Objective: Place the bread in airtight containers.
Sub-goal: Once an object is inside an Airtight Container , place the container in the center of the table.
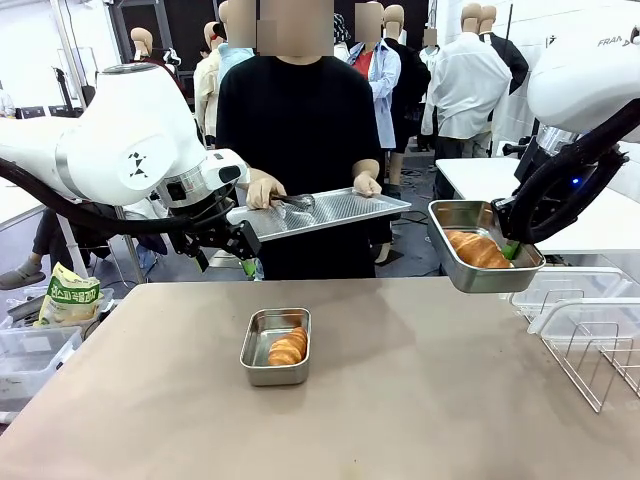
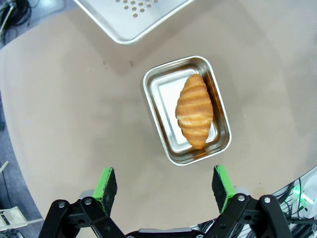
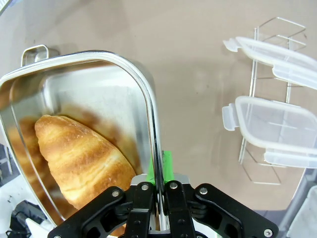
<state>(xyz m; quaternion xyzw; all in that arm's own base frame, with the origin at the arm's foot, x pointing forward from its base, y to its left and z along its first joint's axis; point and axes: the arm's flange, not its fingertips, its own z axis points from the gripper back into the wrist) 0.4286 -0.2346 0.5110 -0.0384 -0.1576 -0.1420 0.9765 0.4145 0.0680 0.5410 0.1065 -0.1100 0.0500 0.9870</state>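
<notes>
One steel container (image 1: 251, 352) sits on the table's middle with a golden croissant (image 1: 287, 346) inside; from above, this container (image 2: 157, 94) and its croissant (image 2: 194, 110) lie beyond my left gripper (image 2: 166, 186), which hangs open over the table. My right gripper (image 1: 512, 250) is shut on the wall of a second container (image 1: 470, 213), held tilted in the air at the right. A croissant (image 1: 478, 250) lies in it. Up close, the right gripper (image 3: 162, 171) pinches the container's rim (image 3: 146, 94) beside the croissant (image 3: 81, 163).
A person across the table holds a perforated steel tray (image 1: 330, 210) with both hands, tongs on it. Two clear lids (image 3: 270, 129) rest on a wire rack (image 1: 590, 355) at the right. A snack bag (image 1: 68, 296) and clear bins sit at the left.
</notes>
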